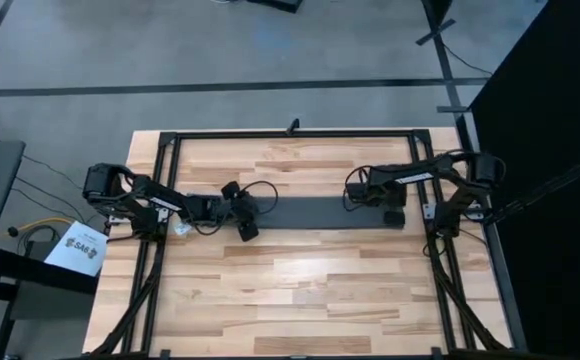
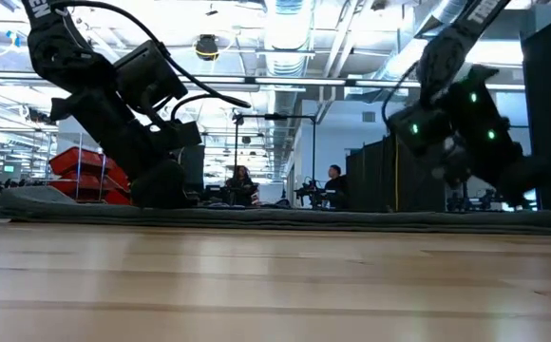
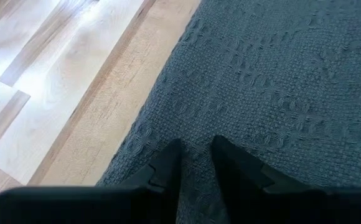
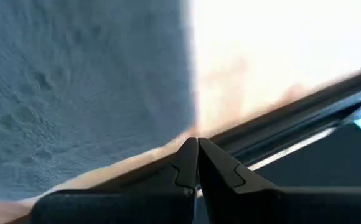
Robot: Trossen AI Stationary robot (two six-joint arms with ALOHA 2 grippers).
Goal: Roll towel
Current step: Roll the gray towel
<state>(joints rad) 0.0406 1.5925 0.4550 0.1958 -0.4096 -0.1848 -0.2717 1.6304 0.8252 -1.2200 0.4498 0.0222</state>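
Observation:
The dark grey towel lies flat as a long strip across the middle of the table, and it also fills much of the left wrist view. My left gripper is down at the strip's left end. Its fingers are nearly together with fabric in the gap. My right gripper is over the strip's right part. Its fingers are shut beside a towel edge, with nothing visible between them. My left gripper pinches the towel's fabric near its left end between its two fingers. It comes slanting down from the table's left. The towel lies flat on the table around the hold. One layer or several, I cannot tell. My right gripper's shut fingertips stand at the towel's edge; I cannot tell whether they touch it.
The wooden tabletop is bounded by a black metal frame, whose rail also shows in the right wrist view. Papers lie on a side stand off the table's left edge. People sit far behind the table.

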